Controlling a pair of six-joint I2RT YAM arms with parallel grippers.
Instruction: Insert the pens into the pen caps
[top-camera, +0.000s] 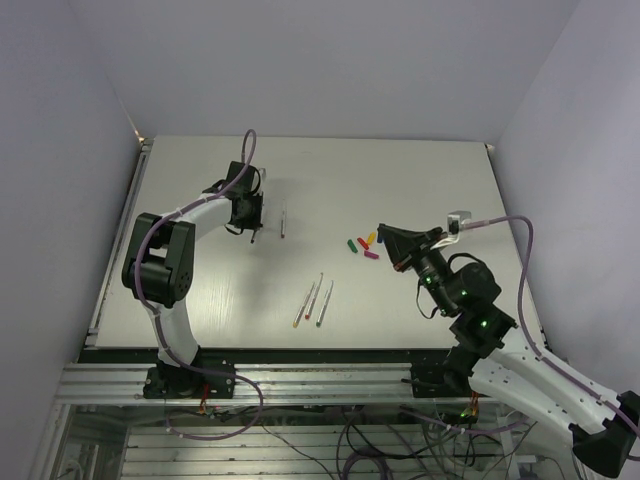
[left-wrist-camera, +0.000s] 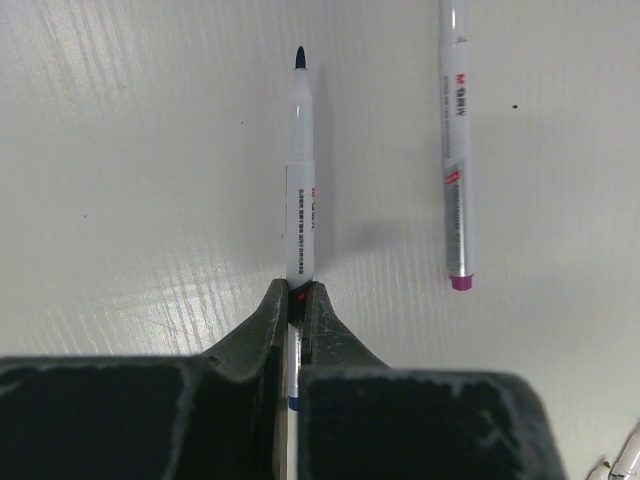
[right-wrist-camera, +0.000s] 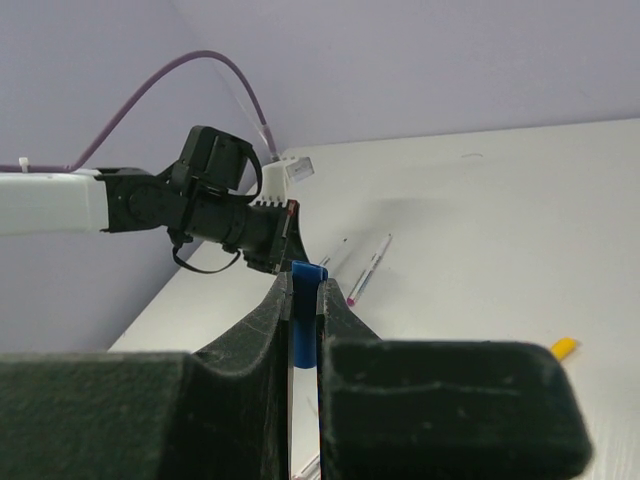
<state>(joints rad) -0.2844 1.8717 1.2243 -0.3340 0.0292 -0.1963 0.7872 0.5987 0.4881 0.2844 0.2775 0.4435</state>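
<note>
Left side: my left gripper (left-wrist-camera: 296, 302) has its fingers clamped tight on a grey-white pen (left-wrist-camera: 300, 190). The pen sticks straight out ahead of the fingers, dark blue tip farthest from the wrist, over the far left part of the table (top-camera: 430, 175).

Just right of it a second pen (left-wrist-camera: 456, 150) lies flat on the surface, magenta end toward the wrist camera, apart from the held pen.

Middle, nearer the bases: three more pens (top-camera: 313, 300) lie close together, roughly parallel.

Right of those is a small cluster of loose caps: green cap (top-camera: 349, 243), red cap (top-camera: 361, 243), yellow-orange cap (top-camera: 371, 238), magenta cap (top-camera: 371, 255).

Right side: my right gripper (right-wrist-camera: 305, 295) is closed on the blue cap (right-wrist-camera: 308, 272), just beside that cluster and well apart from the held pen.
</note>
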